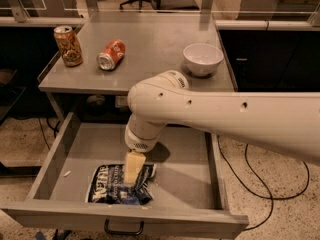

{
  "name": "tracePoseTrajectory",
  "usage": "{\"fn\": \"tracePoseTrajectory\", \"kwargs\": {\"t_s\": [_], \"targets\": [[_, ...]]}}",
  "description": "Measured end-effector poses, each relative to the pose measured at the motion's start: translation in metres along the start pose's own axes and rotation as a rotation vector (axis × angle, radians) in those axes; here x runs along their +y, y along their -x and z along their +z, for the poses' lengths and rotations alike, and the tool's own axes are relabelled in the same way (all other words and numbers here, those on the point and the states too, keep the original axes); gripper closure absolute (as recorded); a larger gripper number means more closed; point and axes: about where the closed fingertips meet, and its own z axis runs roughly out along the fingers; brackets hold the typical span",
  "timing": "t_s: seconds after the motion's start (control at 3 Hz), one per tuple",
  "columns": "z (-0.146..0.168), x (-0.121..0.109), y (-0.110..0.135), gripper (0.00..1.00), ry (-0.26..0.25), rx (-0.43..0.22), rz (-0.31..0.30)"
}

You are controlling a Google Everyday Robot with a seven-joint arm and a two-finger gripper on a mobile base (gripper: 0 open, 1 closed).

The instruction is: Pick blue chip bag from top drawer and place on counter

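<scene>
The blue chip bag [111,187], a crumpled dark navy foil packet with white lettering, lies flat on the floor of the wide, shallow grey metal drawer [186,175], toward the drawer's front and left of its middle. My cream-coloured pincer [133,169] hangs point-down from the thick white arm [210,115] and meets the bag's upper right part. I cannot tell whether it is spread or pressed together (only one pale face of it shows).

I judge the step in hand to be the grasp. I would take a raised crease of foil rather than press the bag flat, squeeze gently, and test the hold with a small lift.

The flat grey metal surface [155,39] overhangs the drawer's back, so the bag should rise straight up and clear the drawer's low walls before it swings rearward over that rim. The drawer's right half is bare and gives the arm room. Above the drawer's left side sit a tipped orange-red can [111,54] and an upright brown can [68,45], and above its right side a white bowl [202,59]. The open patch between them looks best for setting down.
</scene>
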Motion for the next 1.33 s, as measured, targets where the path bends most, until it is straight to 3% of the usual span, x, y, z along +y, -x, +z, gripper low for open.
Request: {"fn": "tracePoseTrajectory", "kwargs": {"t_s": [1.0, 1.33], "targets": [[0.041, -0.004, -0.012, 0.0, 0.016, 0.025, 0.021], [0.038, 0.003, -0.012, 0.0, -0.02, 0.042, 0.009]]}}
